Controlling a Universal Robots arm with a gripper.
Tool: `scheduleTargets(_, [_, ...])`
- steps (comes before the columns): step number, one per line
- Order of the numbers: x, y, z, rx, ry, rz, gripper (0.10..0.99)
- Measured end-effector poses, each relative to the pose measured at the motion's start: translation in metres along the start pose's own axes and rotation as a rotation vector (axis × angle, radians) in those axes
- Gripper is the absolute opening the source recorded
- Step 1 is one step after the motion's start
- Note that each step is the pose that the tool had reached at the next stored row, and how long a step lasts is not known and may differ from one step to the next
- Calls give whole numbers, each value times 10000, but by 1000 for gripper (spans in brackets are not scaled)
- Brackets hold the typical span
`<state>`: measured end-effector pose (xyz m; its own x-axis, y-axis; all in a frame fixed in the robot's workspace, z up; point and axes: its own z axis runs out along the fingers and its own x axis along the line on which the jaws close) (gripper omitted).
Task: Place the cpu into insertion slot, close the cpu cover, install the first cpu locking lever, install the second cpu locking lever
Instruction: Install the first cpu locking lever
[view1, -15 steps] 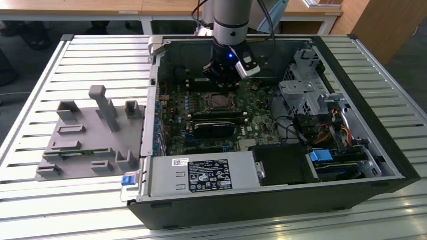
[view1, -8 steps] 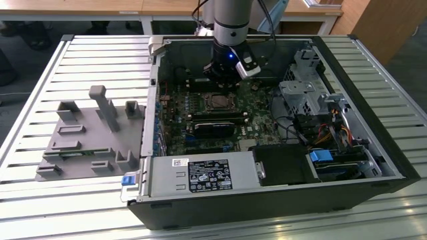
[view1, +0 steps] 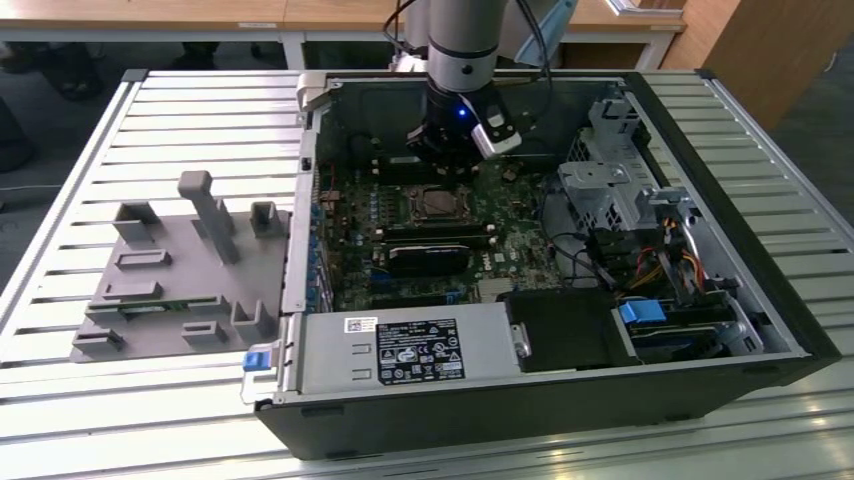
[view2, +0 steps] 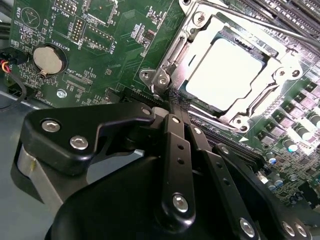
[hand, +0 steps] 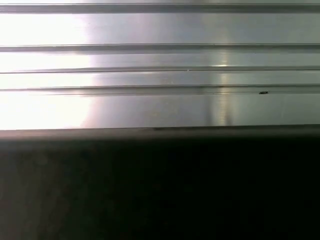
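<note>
- You are working inside the open computer case, which lies on its side on the slatted metal table; the grey fixture tray sits right beside it, toward the exterior view's left.
- The green motherboard fills the case floor, and the arm reaches down into it from the far side, with the gripper hanging just beside the socket, at the edge farthest from the exterior camera.
- In the second wrist view the black fingers lie pressed together to a single tip, with nothing between them: the hand is narrow and carries nothing.
- The cpu cover appears to lie flat over the socket, its silvery frame around the window.
- The cpu is already in the insertion slot; its pale metal top shows through the cover's window, seated square as far as you can see.
- By my judgement the step in hand is a locking lever: the fingertip sits near the socket corner by the small screw, where a thin wire lever seems to run along the frame.
- To do it well, push the lever with the closed tip rather than pinching, go slowly, sweep it down and then sideways under its hook, and keep pressure off the cpu top and the nearby capacitors.
</note>
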<state>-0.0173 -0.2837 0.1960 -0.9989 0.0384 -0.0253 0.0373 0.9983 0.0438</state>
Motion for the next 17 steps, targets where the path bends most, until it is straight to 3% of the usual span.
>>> scheduleTargets(4, [-4,6,-17,-36,-10,-3,106])
scheduleTargets(11, [-6,10,-172,-21,-3,-2,106])
scheduleTargets(17, [-7,3,-173,-10,-3,-4,106])
